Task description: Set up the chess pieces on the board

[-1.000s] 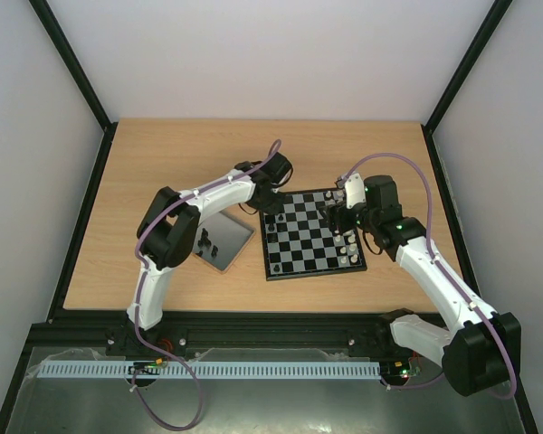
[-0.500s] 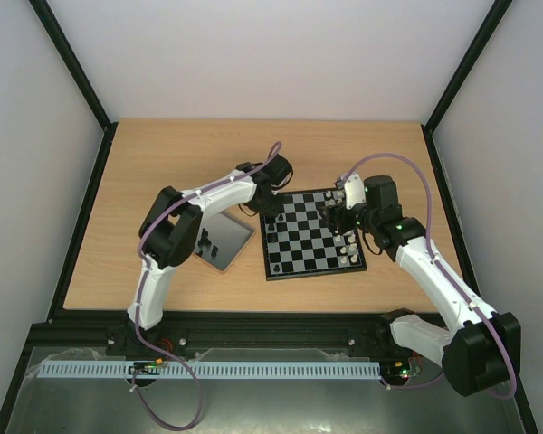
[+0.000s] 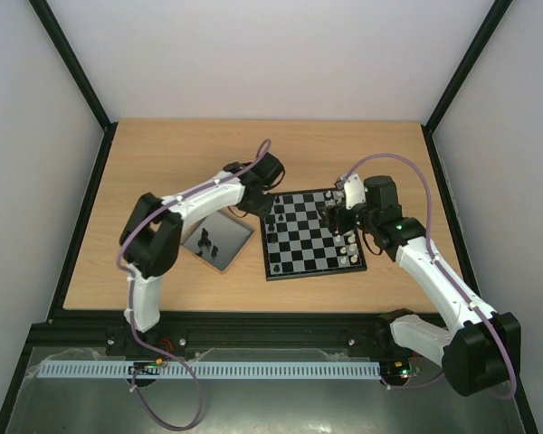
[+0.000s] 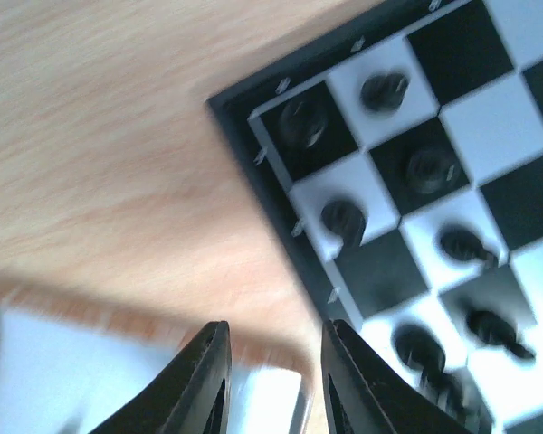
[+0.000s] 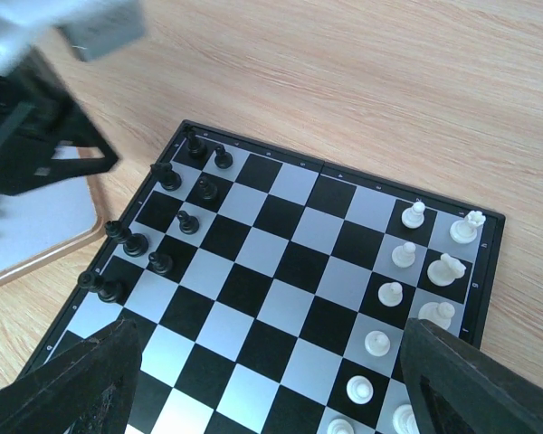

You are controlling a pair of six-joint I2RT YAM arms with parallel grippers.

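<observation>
Blurrily, left tool (image 4: pixel 275 336) narrow, empty — right tool (image 5: pixel 271 345) wide, board (image 5: pixel 290 264) corner cropped.

This looked like a robot lab and not a home. A bare wooden table (image 3: pixel 163 163) sat inside a box of plain white walls (image 3: pixel 271 54) held by black bars (image 3: pixel 72 63), with nothing cosy around it. Two white and black robot arms, the left arm (image 3: pixel 199 194) and the right arm (image 3: pixel 434 271), were fixed to a black rail (image 3: pixel 271 323) at the near edge, purple cables (image 3: pixel 389 155) looped along them, and a long white strip with slots (image 3: pixel 253 370) ran across the front.
</observation>
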